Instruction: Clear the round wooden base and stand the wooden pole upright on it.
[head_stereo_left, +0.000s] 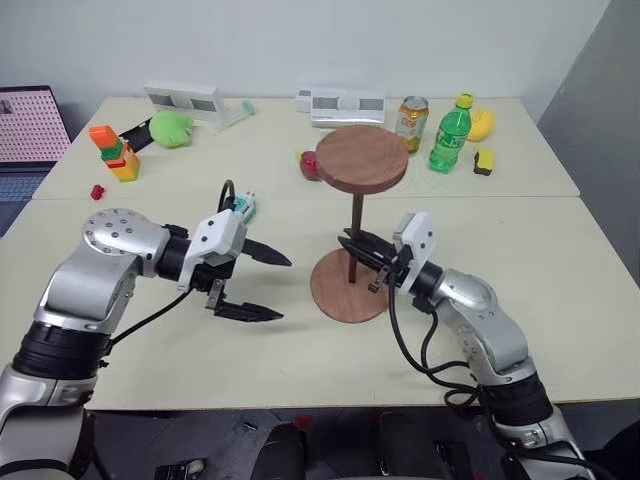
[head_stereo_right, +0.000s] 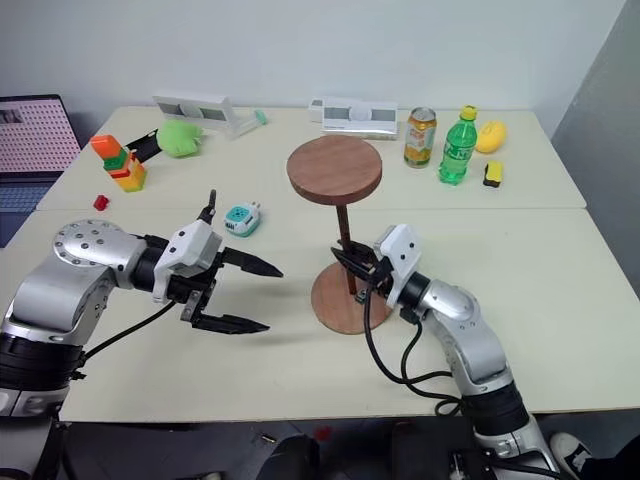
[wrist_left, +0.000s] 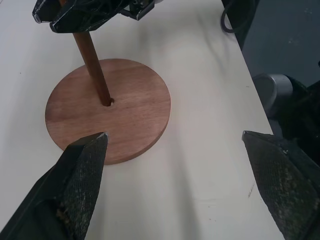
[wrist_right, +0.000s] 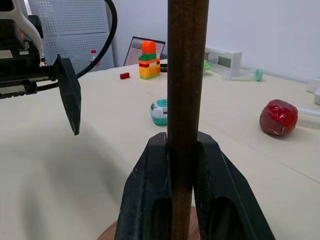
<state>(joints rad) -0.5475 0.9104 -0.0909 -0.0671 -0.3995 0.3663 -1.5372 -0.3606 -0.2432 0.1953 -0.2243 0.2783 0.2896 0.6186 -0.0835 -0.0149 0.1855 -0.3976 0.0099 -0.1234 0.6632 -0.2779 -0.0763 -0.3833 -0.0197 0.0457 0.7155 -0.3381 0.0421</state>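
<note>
Smooth round wooden base, thin dark pole upright in centre hole.

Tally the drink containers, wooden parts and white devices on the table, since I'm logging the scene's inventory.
Drink containers: 2 (green plastic bottle, orange-and-gold drink can)
Wooden parts: 2 (round reddish-brown wooden base, dark-brown wooden pole with a disc top)
White devices: 2 (left white rectangular device, middle white rectangular device)
Total: 6
</note>
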